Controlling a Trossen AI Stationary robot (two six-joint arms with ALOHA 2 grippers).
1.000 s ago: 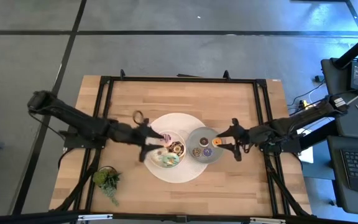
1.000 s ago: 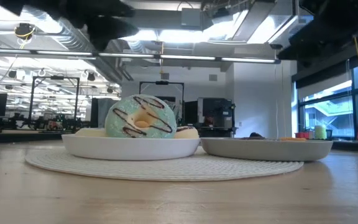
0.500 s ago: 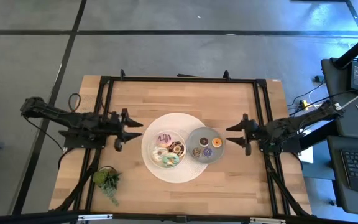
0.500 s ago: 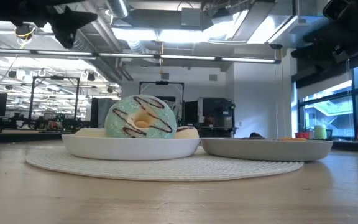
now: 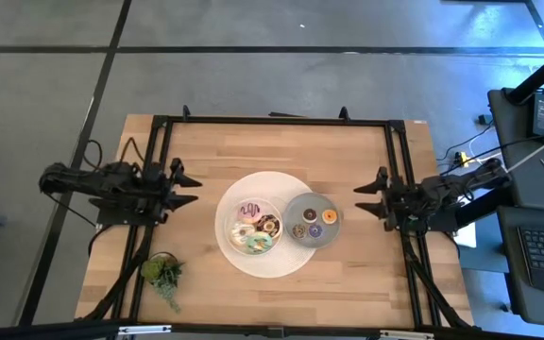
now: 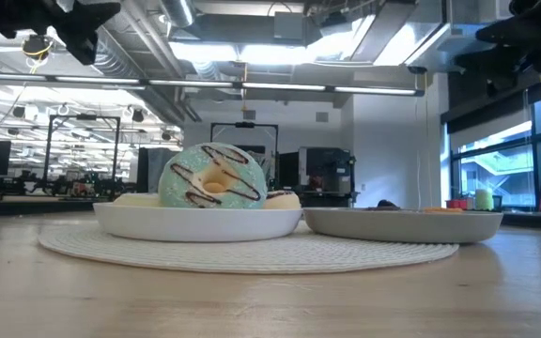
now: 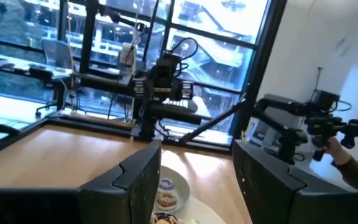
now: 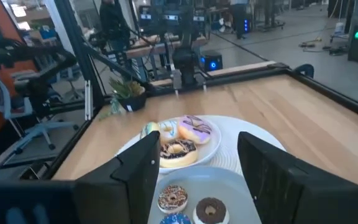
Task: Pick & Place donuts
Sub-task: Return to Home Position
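I have the left arm (image 5: 111, 184) at mid-left of the high view and the right arm (image 5: 442, 194) at mid-right. Both are well apart from the dishes, and each has its jaws spread and empty. On the counter (image 5: 348, 151), the big donuts (image 5: 253, 227) lie in the white plate (image 5: 228, 227) at centre frame. The mini donuts (image 5: 314, 220) lie in the grey plate (image 5: 312, 196) just right of it.

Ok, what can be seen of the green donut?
The green donut is a ring with mint icing, dark drizzle lines and a tan hole. It stands nearly on edge in the white dish, flat face to the low camera, with other donuts beside it. The left gripper and right gripper are open at the table's sides, clear of it.
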